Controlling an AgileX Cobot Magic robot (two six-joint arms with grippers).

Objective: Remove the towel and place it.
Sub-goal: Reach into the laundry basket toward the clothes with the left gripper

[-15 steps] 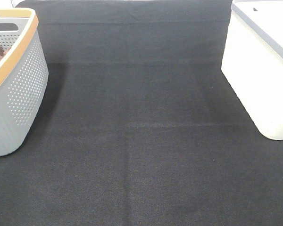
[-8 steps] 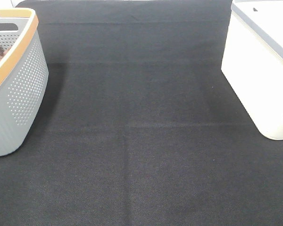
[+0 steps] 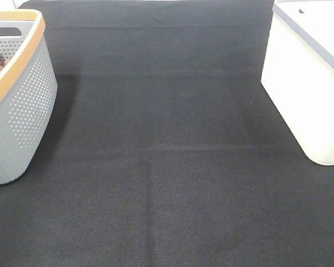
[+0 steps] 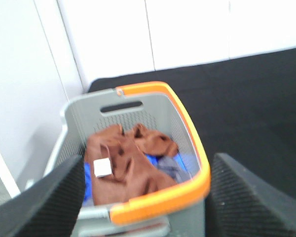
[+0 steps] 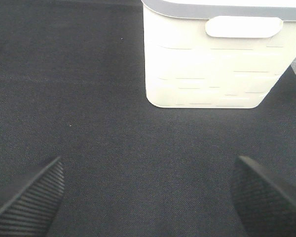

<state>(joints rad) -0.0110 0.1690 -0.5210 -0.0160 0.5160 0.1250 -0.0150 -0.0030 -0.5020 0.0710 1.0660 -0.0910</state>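
The towel point(image 4: 122, 165) sits bunched in the grey basket point(image 4: 185, 123), dead ahead and below the left claw point(image 4: 147, 197), whose jaws are spread wide and hold nothing. It has no clear long axis. The right claw point(image 5: 148, 195), also gaping, faces the white bin point(image 5: 212, 64), well apart.
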